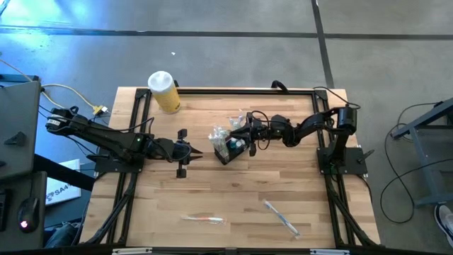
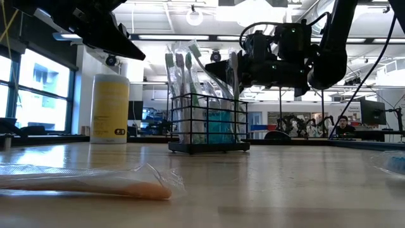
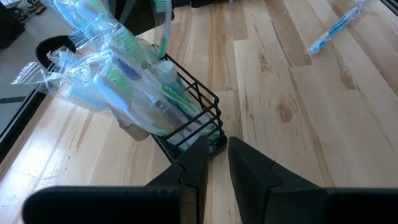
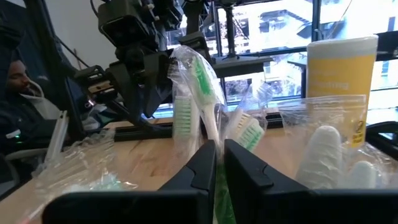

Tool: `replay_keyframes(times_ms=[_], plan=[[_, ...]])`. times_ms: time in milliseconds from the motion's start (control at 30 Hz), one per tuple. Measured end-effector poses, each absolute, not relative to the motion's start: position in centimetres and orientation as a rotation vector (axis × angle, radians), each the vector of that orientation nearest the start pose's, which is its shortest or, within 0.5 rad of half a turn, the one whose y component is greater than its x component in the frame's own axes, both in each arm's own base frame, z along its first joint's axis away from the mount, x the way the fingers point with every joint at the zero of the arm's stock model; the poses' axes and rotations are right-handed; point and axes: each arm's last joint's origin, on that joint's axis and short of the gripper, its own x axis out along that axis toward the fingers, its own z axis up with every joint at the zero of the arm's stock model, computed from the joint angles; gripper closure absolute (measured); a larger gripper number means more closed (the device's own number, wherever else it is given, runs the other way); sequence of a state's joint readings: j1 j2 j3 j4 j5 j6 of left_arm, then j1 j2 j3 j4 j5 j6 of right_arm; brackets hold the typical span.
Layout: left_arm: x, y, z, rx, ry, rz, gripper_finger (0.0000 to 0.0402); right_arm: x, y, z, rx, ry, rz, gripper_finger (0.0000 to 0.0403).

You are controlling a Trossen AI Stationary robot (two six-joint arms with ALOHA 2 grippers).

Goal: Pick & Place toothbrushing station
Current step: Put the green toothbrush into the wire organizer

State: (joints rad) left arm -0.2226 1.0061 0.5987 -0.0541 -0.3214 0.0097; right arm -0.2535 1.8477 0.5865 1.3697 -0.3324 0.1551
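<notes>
**High view: wire caddy mid-table, both grippers close**

Stands upright near the centre of the butcher-block table (image 1: 233, 191): toothbrushing station (image 1: 229, 146), black wire, slatted, stuffed with crinkled clear-wrapped toothbrushes (image 2: 190, 69). Right gripper (image 1: 249, 134) over its top, fingers narrowed around a wrapped green-bristled brush (image 4: 200, 81). Left gripper (image 1: 191, 153) just beside the caddy, fingers narrowly parted, empty. Yellow cylindrical jar (image 1: 163, 91), white lid, label unreadable. Bright workshop behind.

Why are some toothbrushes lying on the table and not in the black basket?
Two wrapped toothbrushes look out of place: one and another lie flat on the table near its front edge, far from the toothbrushing station, where the rest stand upright. The right end effector is at the station.
</notes>
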Motion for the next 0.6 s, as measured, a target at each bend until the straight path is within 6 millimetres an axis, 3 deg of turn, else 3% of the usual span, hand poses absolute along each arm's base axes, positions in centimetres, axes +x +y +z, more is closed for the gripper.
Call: replay_keyframes(times_ms=[433, 600], plan=[[20.9, -3.8, 24.2, 0.134, 0.445, 0.095, 0.0343, 31.1, -7.0, 15.3, 0.038, -0.101, 0.097, 0.0394], [20.9, -3.8, 24.2, 0.134, 0.446, 0.095, 0.0343, 30.8, -6.8, 16.4, 0.025, -0.095, 0.101, 0.0400]])
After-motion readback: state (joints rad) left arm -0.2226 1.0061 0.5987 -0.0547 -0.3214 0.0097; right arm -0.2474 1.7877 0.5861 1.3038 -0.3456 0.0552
